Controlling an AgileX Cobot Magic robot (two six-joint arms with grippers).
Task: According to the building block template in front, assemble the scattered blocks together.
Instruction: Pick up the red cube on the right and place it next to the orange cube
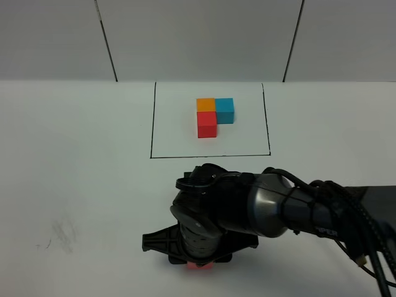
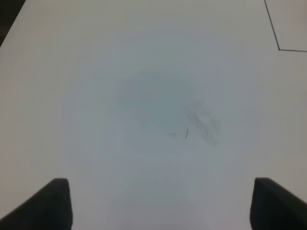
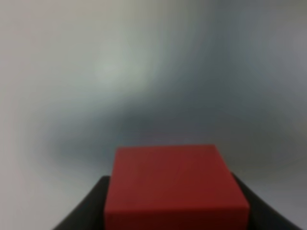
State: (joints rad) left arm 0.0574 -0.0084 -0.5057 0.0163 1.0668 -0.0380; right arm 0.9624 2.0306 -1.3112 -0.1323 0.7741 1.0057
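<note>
Right tool (image 1: 198, 258) was clamped on the red block (image 3: 175, 187), down at the near side of the surface (image 1: 74, 185), well apart from the template (image 1: 213, 116) of 3 cubes in its drawn black rectangle. Left tool (image 2: 160, 203) just hung wide over a smudged patch.

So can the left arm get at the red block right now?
Probably not: the red block is clamped in the right gripper, which covers it from above. The open left gripper sees only table.
</note>
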